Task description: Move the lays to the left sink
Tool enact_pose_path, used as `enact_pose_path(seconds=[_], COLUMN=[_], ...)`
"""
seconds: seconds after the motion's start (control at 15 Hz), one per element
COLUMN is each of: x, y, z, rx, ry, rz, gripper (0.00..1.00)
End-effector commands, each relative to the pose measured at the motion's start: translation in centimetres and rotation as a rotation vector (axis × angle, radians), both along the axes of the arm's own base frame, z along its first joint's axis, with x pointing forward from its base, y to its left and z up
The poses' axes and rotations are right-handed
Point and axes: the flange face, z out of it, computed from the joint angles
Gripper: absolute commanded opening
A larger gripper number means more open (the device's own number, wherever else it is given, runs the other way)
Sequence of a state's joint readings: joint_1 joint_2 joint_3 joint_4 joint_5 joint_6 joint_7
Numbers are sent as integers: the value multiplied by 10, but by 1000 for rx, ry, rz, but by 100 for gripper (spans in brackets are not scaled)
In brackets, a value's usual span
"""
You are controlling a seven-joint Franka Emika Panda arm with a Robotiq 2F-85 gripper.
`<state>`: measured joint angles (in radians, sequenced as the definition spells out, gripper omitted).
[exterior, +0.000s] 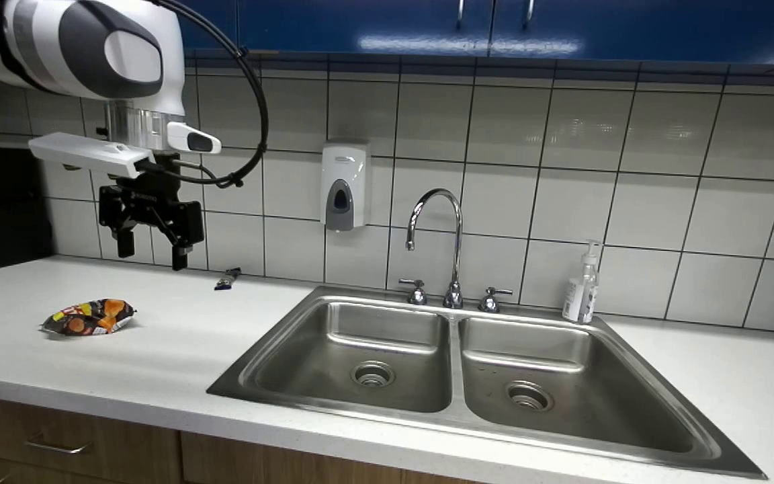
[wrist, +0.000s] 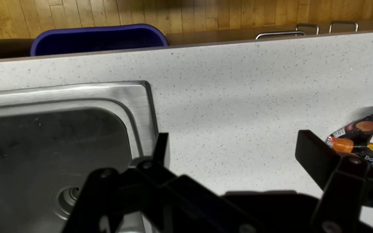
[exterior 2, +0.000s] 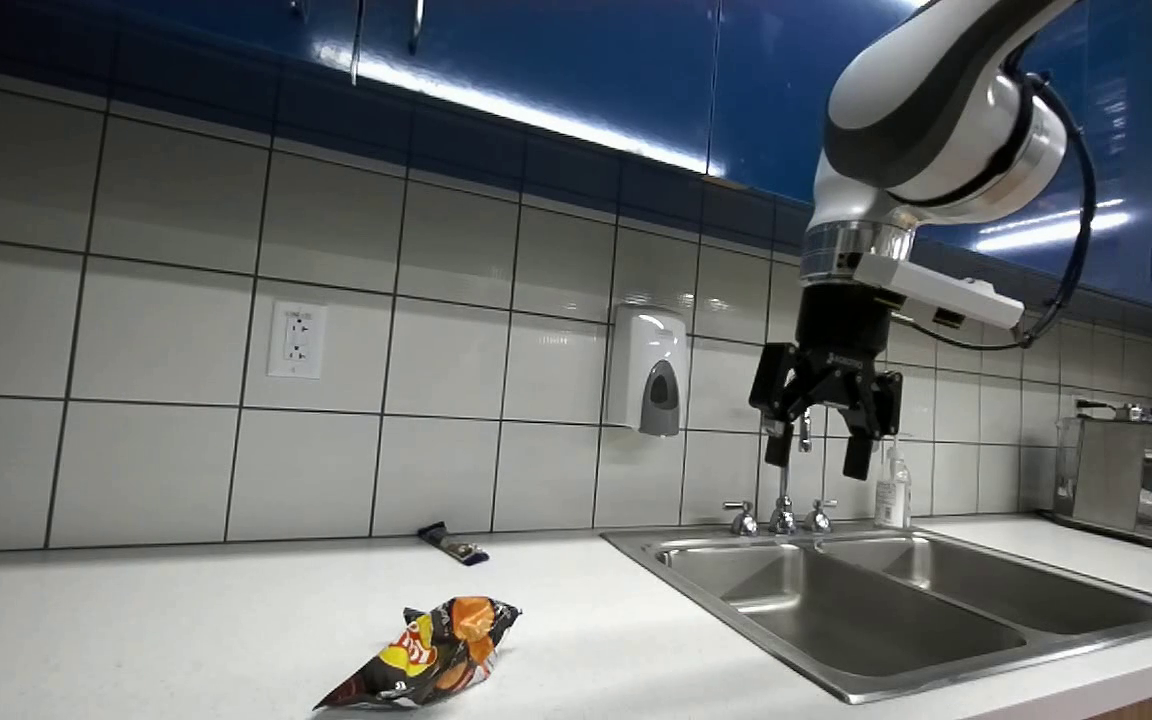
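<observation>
Can see the Lays bag (exterior: 89, 318) on the counter (exterior: 165, 363), left of the sink (exterior: 455, 407) in both exterior views, with a dark packet (exterior: 227, 279) (too small to read) nearer the wall (exterior: 293, 121). Higher up, notice the gripper (exterior 2: 818, 455), spread wide, blocking part of the tap (exterior 2: 784, 515) in an exterior view. In the wrist view, find the bag cut off at right.

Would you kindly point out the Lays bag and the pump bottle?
Lays bag (exterior 2: 438, 652), in an exterior view, on its printed side.
Pump bottle (exterior: 582, 293), in an exterior view, on its clear body.
</observation>
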<state>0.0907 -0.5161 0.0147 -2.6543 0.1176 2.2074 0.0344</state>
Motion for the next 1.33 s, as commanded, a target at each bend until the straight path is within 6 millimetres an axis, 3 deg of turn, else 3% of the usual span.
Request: enact_pose_path(seconds=[0.0,0.47,0.87,1.27], x=[31,74,104,129], y=[22,48,58,108], z=[-9,-31,-45,-58], rx=[-23,-24,-26,-54], ry=[-9,-41,-61,-68], rz=[43,44,29,-71], gripper=[100,100,100,100])
